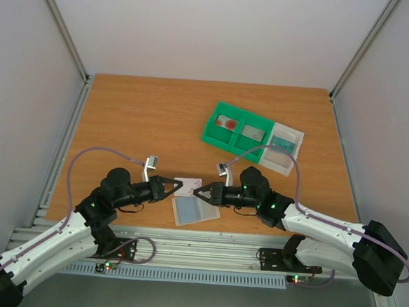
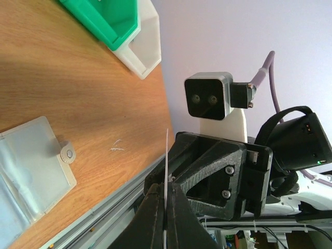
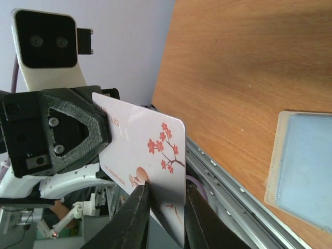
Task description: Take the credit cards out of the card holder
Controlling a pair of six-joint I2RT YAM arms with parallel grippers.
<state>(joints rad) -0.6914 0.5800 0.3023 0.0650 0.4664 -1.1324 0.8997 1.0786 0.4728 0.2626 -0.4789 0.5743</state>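
Pale credit card (image 3: 150, 150) with a red blossom print is out of the card holder (image 1: 195, 210), held in the air just past the holder's far edge. The left gripper (image 2: 164, 194) has its fingers pressed together on the card, seen edge-on. The right gripper (image 3: 167, 193) has its fingers spread either side of the card's near corner; contact not visible. Holder lies open and flat on the table (image 1: 137, 114), touching neither gripper.

Judgement: card is light, stiff, slick plastic — pinch across the flat faces, well in from the rim. A corner-only grip would likely let it pivot or slip.
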